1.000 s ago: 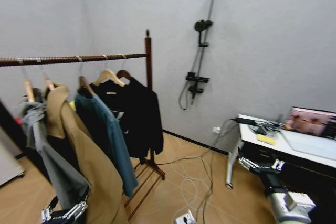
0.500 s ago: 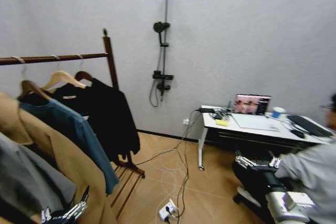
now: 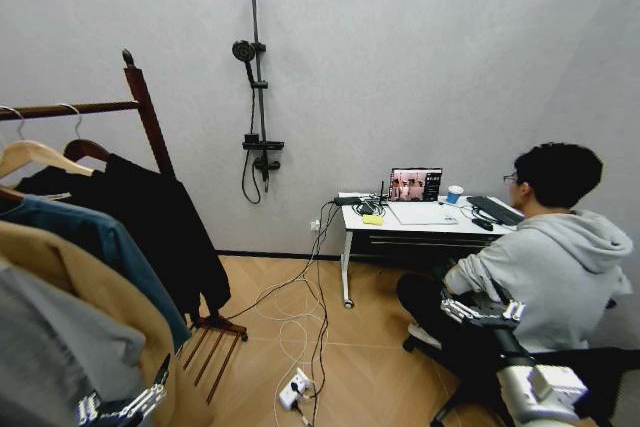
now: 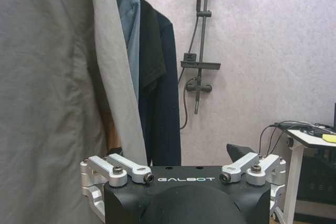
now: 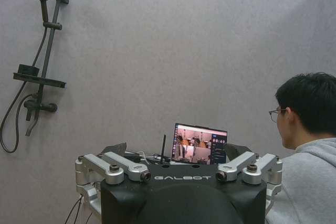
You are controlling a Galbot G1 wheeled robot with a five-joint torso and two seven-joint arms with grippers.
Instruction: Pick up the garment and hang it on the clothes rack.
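Left end effector (image 3: pixel 118 409): low at the robot's left, just beside the pale hanging clothes; fingers spread apart, nothing between them (the left wrist view shows the linkage splayed, with grey fabric close alongside).

Right end effector (image 3: pixel 478 310): low at the robot's right, held out in front of a seated person in a grey hoodie; fingers likewise apart and empty.

Garment (image 3: pixel 160 232): black, on a wooden hanger (image 3: pixel 85 150) whose metal hook sits over the rail, the last item before the post. Any chest lettering is too small to tell here.

Rack (image 3: pixel 148 122): dark reddish wooden post with knob finial, horizontal rail running off to the robot's left, slatted shelf near the floor. Other clothes hang alongside: a blue shirt (image 3: pixel 95 237), a tan coat, a grey piece.

Surroundings: shower pole (image 3: pixel 254 77) on the wall, a bench (image 3: pixel 425 217) with a laptop, cables on the floor.

Progress, as judged: the garment hangs on the rack and neither end effector holds anything, so the hanging appears done (little seems left beyond standing clear).
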